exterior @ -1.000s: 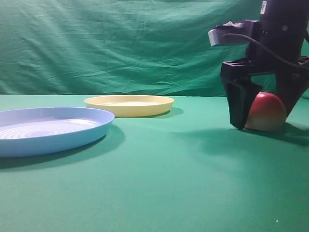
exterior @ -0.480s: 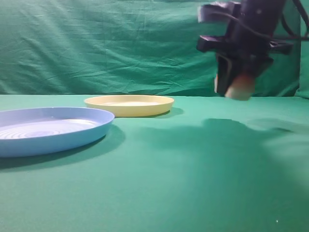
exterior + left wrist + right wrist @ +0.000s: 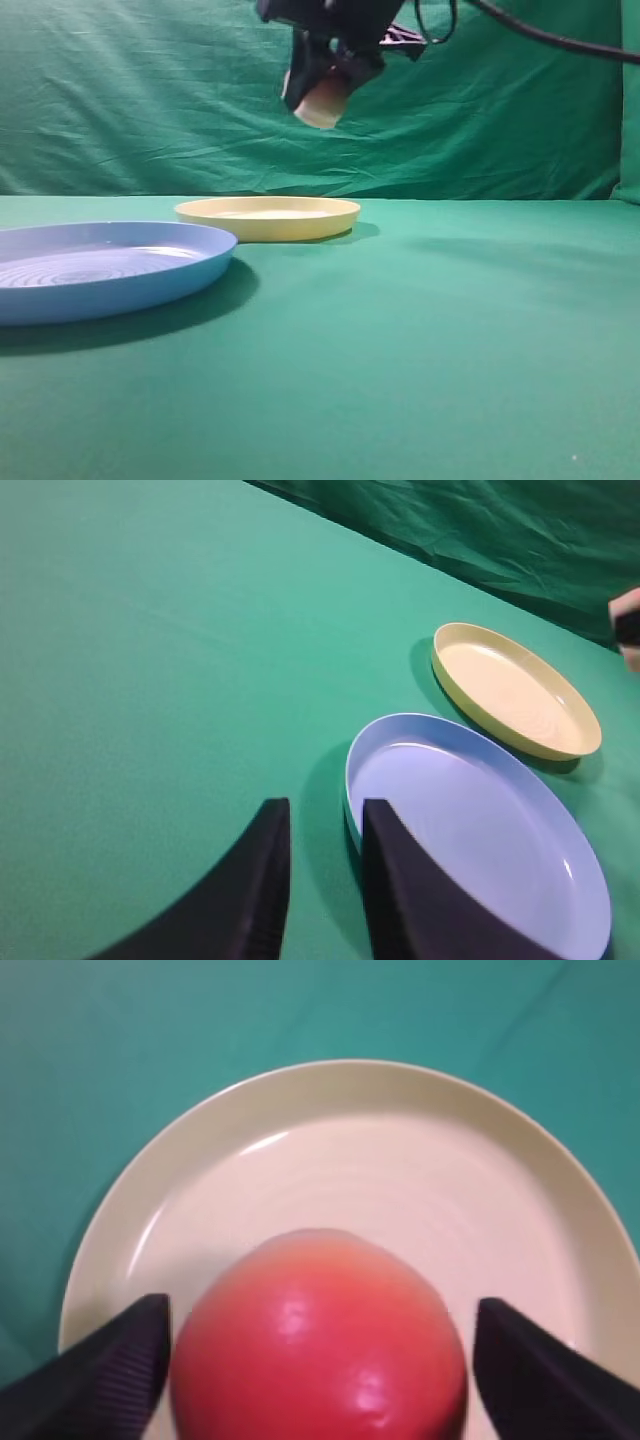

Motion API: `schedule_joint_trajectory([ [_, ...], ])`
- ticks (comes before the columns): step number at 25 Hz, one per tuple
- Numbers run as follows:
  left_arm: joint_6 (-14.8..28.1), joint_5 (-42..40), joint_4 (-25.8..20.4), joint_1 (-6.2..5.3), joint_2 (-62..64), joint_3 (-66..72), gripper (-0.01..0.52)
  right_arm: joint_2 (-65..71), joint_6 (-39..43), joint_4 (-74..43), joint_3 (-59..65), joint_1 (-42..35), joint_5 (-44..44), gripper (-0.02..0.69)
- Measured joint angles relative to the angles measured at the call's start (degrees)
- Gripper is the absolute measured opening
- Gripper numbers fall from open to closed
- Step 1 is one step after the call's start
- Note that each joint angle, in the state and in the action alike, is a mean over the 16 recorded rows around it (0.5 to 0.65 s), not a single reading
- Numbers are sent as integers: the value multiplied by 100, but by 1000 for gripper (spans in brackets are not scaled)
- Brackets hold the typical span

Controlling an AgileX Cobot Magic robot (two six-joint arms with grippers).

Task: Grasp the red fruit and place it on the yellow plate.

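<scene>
High above the far table, my right gripper (image 3: 320,92) is shut on the red fruit (image 3: 323,104), whose pale underside faces down. In the right wrist view the glossy red fruit (image 3: 320,1345) fills the space between the two black fingers (image 3: 120,1372), and the yellow plate (image 3: 350,1160) lies directly beneath it. That yellow plate (image 3: 268,217) rests on the green cloth, well below the fruit. My left gripper (image 3: 325,825) hovers by the blue plate's near rim, its jaws a narrow gap apart with nothing between them.
A larger light-blue plate (image 3: 150,262) with ringed grooves lies at the front left, beside the yellow plate (image 3: 560,742). Green cloth covers the table and a green curtain (image 3: 150,100) hangs behind. The right arm's cable (image 3: 560,40) runs across the upper right.
My right gripper has lifted the red fruit off the cloth at the right and carried it up and left, to above the yellow plate. The plates have not moved.
</scene>
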Motion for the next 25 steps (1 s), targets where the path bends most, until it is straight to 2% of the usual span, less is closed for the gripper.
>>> schedule_joint_trajectory([
  [4,0,0,0,0,0,0,157,7,-99,-26,-109,25,41,550],
  [7,0,0,0,0,0,0,157,-232,-116,-88,-133,26,234,553],
  [10,0,0,0,0,0,0,157,-634,-76,-180,-141,26,572,472],
  [20,0,0,0,0,0,0,157,-2790,324,-418,479,26,1738,91],
  [22,0,0,0,0,0,0,157,-3331,409,-421,870,26,1775,41],
  [25,0,0,0,0,0,0,157,-4204,509,-419,1644,26,1606,6],
])
